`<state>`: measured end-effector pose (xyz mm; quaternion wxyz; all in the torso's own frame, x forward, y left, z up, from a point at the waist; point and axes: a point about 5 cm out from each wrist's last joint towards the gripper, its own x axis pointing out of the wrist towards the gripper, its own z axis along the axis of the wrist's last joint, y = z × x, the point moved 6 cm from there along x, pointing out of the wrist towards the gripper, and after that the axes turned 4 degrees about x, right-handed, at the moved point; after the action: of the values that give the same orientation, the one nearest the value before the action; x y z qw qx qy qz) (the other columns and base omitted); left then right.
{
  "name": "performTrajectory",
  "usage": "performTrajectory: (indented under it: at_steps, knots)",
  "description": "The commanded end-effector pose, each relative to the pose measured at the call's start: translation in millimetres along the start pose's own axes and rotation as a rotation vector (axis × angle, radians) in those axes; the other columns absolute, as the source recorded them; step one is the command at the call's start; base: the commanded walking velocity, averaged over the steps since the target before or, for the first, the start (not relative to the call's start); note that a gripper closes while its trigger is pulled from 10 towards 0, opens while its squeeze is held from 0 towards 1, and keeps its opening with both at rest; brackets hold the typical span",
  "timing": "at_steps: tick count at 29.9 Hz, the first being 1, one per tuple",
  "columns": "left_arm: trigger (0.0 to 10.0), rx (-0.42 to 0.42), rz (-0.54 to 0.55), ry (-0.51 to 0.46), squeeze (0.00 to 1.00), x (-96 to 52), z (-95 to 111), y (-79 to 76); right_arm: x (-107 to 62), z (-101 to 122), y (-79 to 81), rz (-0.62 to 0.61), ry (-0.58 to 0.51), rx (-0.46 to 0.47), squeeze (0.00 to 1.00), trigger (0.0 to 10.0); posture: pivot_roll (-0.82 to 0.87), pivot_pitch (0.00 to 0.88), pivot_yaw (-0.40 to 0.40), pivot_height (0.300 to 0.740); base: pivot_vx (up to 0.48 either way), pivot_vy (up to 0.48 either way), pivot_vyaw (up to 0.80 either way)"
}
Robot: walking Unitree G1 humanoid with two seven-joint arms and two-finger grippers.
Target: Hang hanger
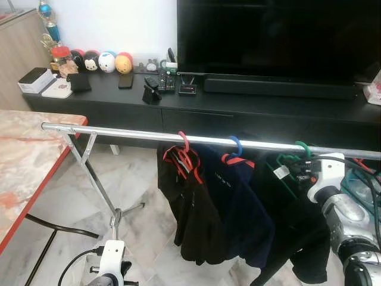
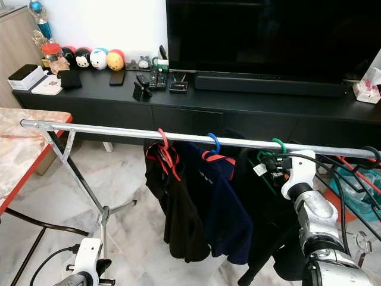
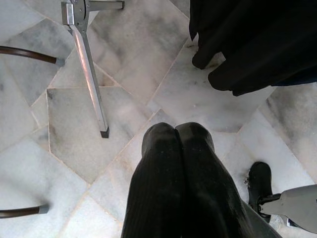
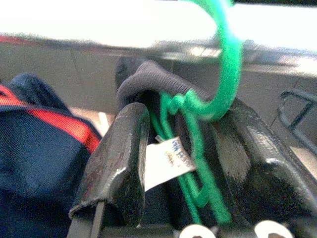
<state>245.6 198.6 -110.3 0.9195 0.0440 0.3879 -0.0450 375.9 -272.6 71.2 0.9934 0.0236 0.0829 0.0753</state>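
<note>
The right gripper (image 4: 183, 163) has its two black fingers open around the neck of the green plastic hanger (image 4: 225, 69), whose hook is over the silver metal clothes rail (image 1: 149, 136) (a white label sits between the fingers). On the rail beside it hang a navy top on a blue hanger (image 1: 236, 145) and a black garment on a red hanger (image 1: 183, 142). The rail's left end stands bare beside the marble table (image 1: 24, 155). The left gripper (image 3: 176, 144), fingers pressed together, hangs low over the marble floor (image 3: 74, 163).

Green hanger (image 4: 225, 84), red hanger (image 1: 183, 143), blue hanger (image 1: 236, 145), silver rail (image 1: 131, 134), grey-veined white marble floor (image 3: 74, 148)
</note>
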Motion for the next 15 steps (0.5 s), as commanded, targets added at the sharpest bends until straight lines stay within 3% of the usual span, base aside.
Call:
performTrajectory:
  at_steps: [1, 15]
  knots:
    - [10.0, -0.007, 0.003, 0.012, 0.00, -1.0, -4.7, 0.0, -1.1, -5.6, -0.4, 0.011, 0.036, 0.002, 0.00, 10.0, 0.07, 0.000, 0.004, 0.740, 0.000, 0.000, 0.00]
    - [10.0, -0.004, 0.002, 0.013, 0.00, 0.1, -3.4, -3.1, 0.8, -13.8, -3.2, -0.056, 0.074, 0.011, 0.00, 10.0, 0.08, 0.000, 0.005, 0.740, 0.000, 0.000, 0.00]
